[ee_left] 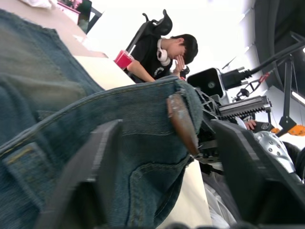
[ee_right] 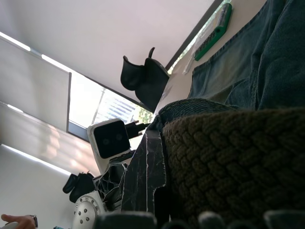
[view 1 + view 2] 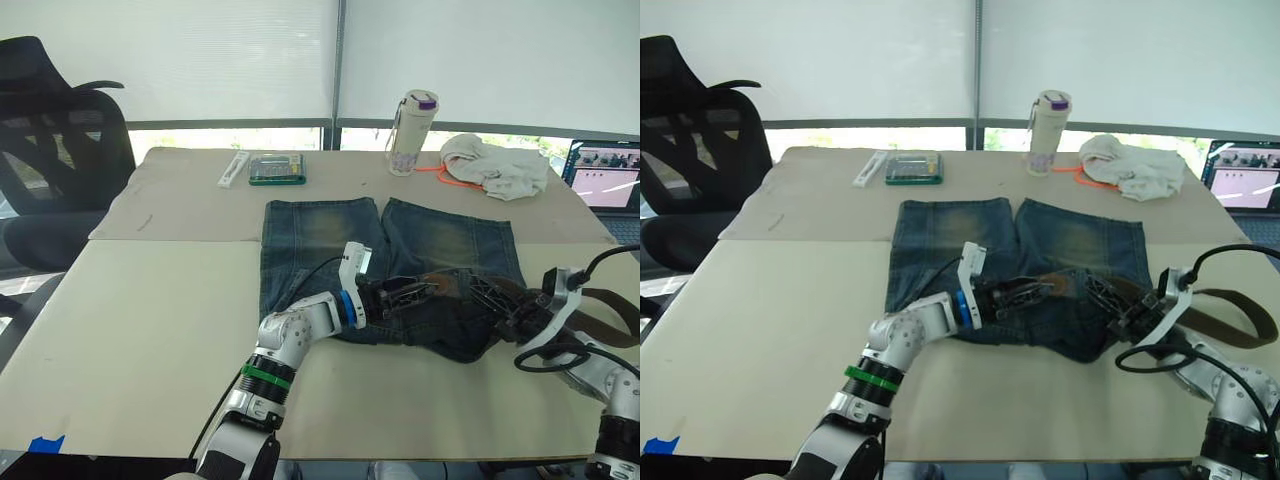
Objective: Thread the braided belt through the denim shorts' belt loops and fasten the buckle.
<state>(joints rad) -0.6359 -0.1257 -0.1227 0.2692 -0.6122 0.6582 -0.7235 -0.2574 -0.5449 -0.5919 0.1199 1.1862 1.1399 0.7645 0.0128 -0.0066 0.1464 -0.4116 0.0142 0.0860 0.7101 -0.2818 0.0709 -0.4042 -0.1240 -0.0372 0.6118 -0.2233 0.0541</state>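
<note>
With the shorts [image 3: 385, 265] at frame centre, the left gripper [image 3: 425, 292] spread around the waistband and the right gripper [image 3: 490, 298] clamped on the belt [image 3: 612, 303], the belt tip [image 1: 182, 123] could snag short of the next loop.
</note>
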